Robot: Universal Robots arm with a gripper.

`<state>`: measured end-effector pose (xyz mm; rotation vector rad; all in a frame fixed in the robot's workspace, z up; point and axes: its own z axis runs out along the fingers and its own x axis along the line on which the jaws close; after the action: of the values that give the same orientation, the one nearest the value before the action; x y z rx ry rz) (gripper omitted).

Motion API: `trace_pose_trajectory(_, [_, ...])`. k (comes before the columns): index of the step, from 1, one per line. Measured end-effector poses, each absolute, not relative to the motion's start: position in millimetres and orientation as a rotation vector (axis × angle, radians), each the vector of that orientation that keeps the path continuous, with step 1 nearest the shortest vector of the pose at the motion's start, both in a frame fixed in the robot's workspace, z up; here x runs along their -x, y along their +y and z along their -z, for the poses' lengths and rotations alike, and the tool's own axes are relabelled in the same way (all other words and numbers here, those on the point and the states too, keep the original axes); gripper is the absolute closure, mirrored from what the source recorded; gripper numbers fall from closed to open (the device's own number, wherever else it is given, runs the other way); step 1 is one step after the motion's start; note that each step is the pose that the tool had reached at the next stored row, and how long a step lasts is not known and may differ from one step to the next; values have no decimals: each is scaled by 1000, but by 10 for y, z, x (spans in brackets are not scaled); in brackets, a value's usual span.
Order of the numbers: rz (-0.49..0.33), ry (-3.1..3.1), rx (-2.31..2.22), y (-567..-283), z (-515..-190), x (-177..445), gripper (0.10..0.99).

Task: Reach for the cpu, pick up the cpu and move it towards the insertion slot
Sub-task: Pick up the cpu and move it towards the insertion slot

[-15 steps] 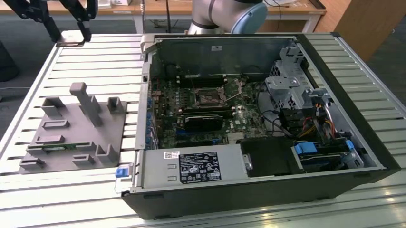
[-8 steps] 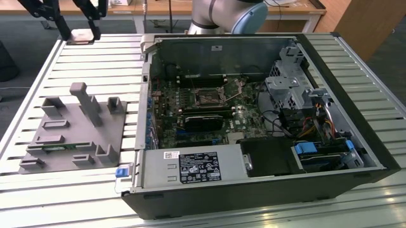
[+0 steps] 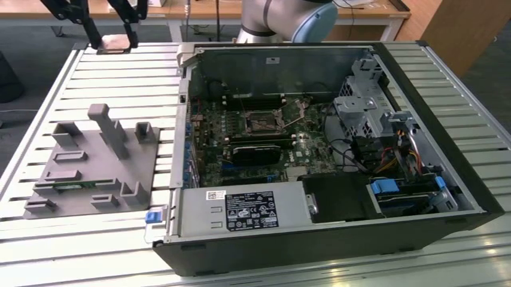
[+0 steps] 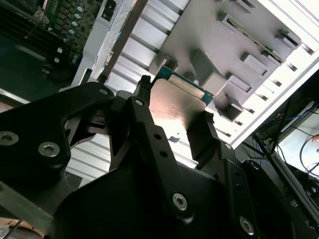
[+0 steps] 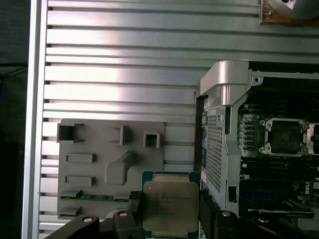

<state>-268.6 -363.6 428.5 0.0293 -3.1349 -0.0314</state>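
The cpu (image 3: 117, 42) is a small flat square chip with a shiny metal top, held above the slatted table at the far left of the exterior view. My gripper (image 3: 113, 45) is shut on it, one black finger on each side. In the first wrist view the cpu (image 5: 170, 205) sits between the fingers (image 5: 133, 211) over the gap between the grey fixture and the case. The second wrist view shows the cpu (image 4: 175, 107) clamped in my gripper (image 4: 175, 99). The insertion slot (image 3: 262, 122) is a dark square socket on the green board inside the open case, also seen as the slot (image 5: 285, 135).
A grey plastic fixture (image 3: 96, 161) with upright posts and a green memory stick (image 3: 76, 185) lies on the slatted table (image 3: 48, 107). The open computer case (image 3: 447, 149) holds cables, a drive cage and a power supply (image 3: 239, 210).
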Motion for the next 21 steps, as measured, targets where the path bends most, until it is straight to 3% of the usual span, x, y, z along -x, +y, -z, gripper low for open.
trace_pose_trajectory(21, [31,-3135,-29,-3407,-4283,2237,545])
